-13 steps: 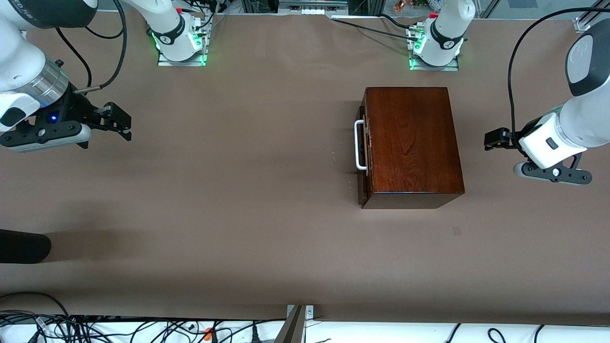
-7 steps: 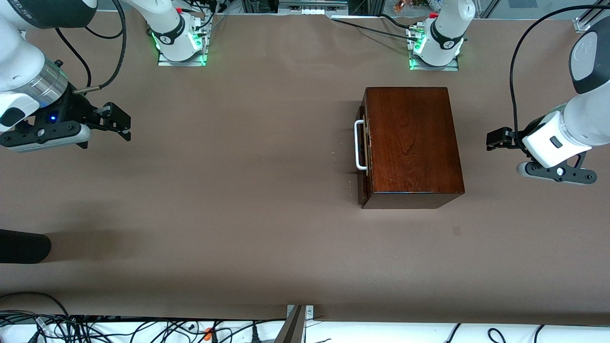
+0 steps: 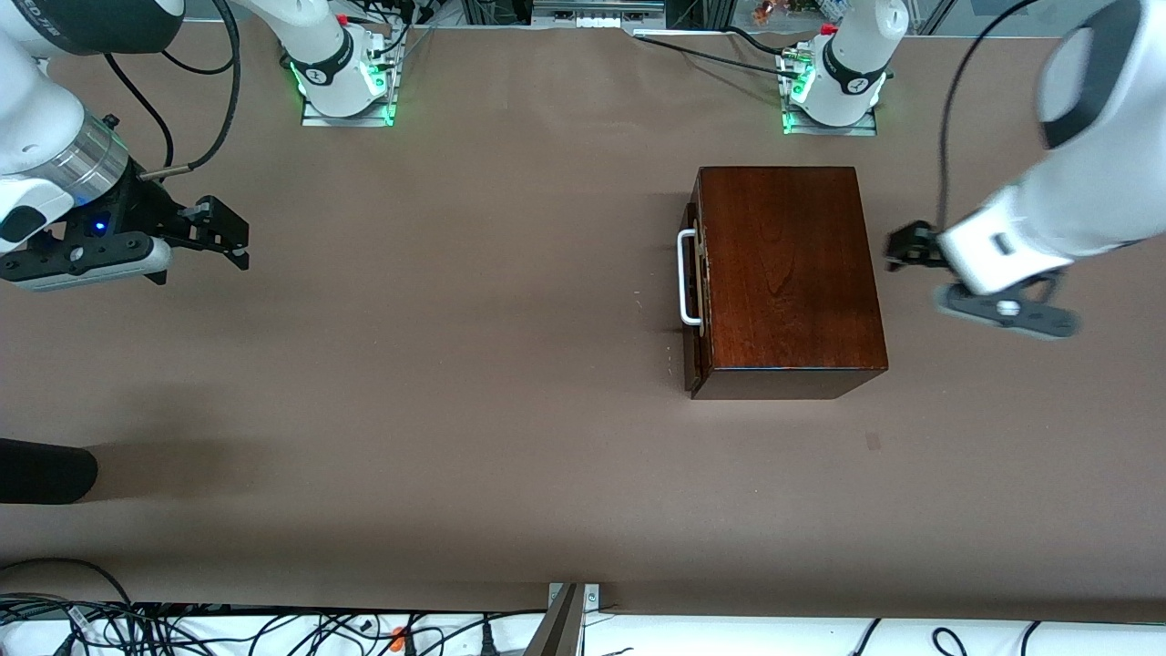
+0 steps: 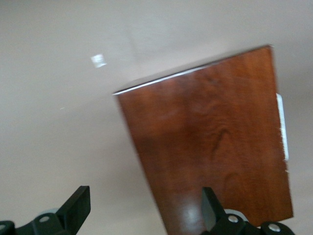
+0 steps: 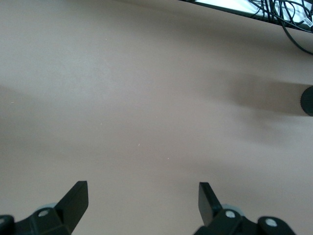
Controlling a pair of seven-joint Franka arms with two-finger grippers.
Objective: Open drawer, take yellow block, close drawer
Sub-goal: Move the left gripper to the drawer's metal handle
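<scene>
The glossy dark-wood box (image 3: 783, 273) stands on the brown table nearer the left arm's base. Its drawer (image 3: 694, 360) faces the right arm's end and looks shut, with the white bar handle (image 3: 685, 278) on its front. The yellow block is hidden. My left gripper (image 3: 902, 248) hovers open beside the box's edge at the left arm's end. In the left wrist view, the left gripper (image 4: 144, 208) straddles the edge of the box's top (image 4: 215, 147), holding nothing. My right gripper (image 3: 232, 237) waits open over bare table at the right arm's end, empty in the right wrist view (image 5: 142, 200).
A black rounded object (image 3: 46, 471) pokes in at the right arm's end, nearer the front camera. Cables (image 3: 182, 629) run along the table's near edge. A small mark (image 3: 873, 441) lies on the table, nearer the camera than the box.
My left arm has swung in toward the box, bringing its gripper to the box's edge. The right arm and the box have not moved.
</scene>
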